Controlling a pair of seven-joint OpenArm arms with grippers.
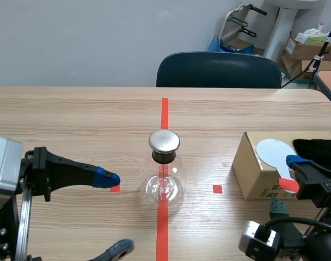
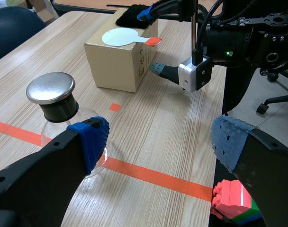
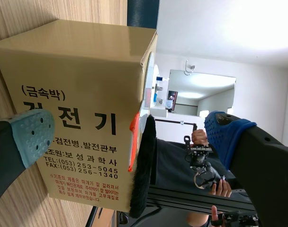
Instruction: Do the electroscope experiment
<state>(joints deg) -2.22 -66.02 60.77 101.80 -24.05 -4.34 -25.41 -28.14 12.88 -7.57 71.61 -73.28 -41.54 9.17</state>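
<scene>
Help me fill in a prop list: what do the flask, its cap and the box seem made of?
Flask: probably clear glass, see-through with bright glints.
Cap: silvery metal with a dull brushed sheen. Its black collar could be plastic or rubber.
Box: matte brown cardboard with printed text.

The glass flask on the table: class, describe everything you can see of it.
The glass flask is clear, round-bellied and upright. It stands on the wooden table, right over the orange-red tape line. A black collar rings its short neck, topped by a flat, shiny metal cap. Something small and pale shows inside, too small to identify. Only the table touches it.
</scene>
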